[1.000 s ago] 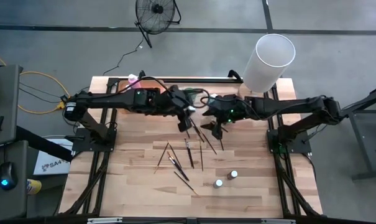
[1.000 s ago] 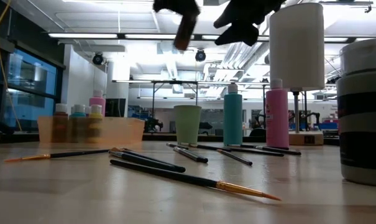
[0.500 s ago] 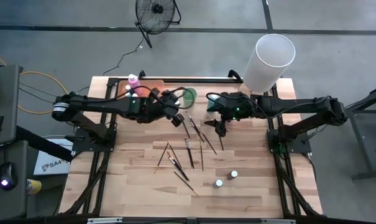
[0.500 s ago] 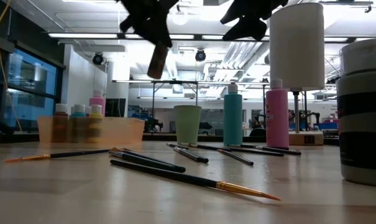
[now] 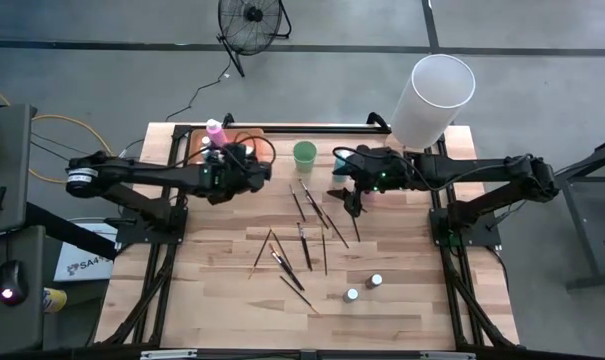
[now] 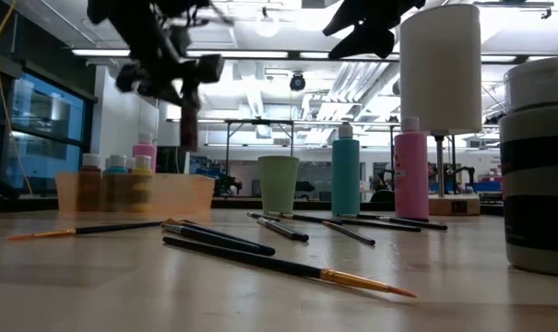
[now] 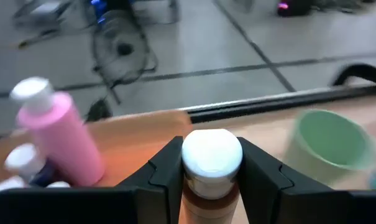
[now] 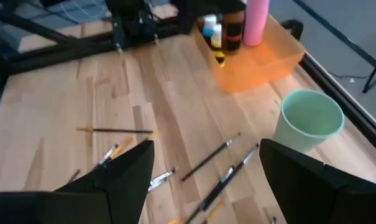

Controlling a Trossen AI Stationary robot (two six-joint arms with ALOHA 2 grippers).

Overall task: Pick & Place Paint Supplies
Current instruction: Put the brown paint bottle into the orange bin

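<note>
My left gripper [image 5: 246,172] is shut on a small brown paint bottle with a white cap [image 7: 211,163]. It is high above the table by the orange tray [image 5: 244,141], which holds a pink bottle [image 7: 57,130] and small bottles. In the low view the bottle [image 6: 188,127] hangs under that gripper [image 6: 172,74]. My right gripper [image 5: 354,196] hovers open [image 8: 206,186] above the dark-handled brushes [image 5: 304,240], which lie flat on the wood. Two small capped bottles [image 5: 364,288] stand near the table's near edge. A teal bottle [image 6: 345,175] and a pink bottle [image 6: 410,173] stand at the far side. My left gripper pinches the small bottle between its two fingers [image 7: 166,171] at its upper end, by the white cap [image 7: 211,155]. The fingers come mostly from the side. The bottle is lifted clear and hangs roughly upright below them [image 6: 188,129].
A green cup [image 5: 304,153] stands between the tray and my right arm. A tall white cylinder [image 5: 437,95] rises at the far right corner. One small bottle [image 6: 539,166] stands close to the low camera. Bare wood lies left of the brushes.
My left gripper has carried the small bottle from above the brushes at mid-table toward the table's left, stopping by the orange tray, with the bottle staying lifted clear. My right gripper has stayed open above the brushes.
</note>
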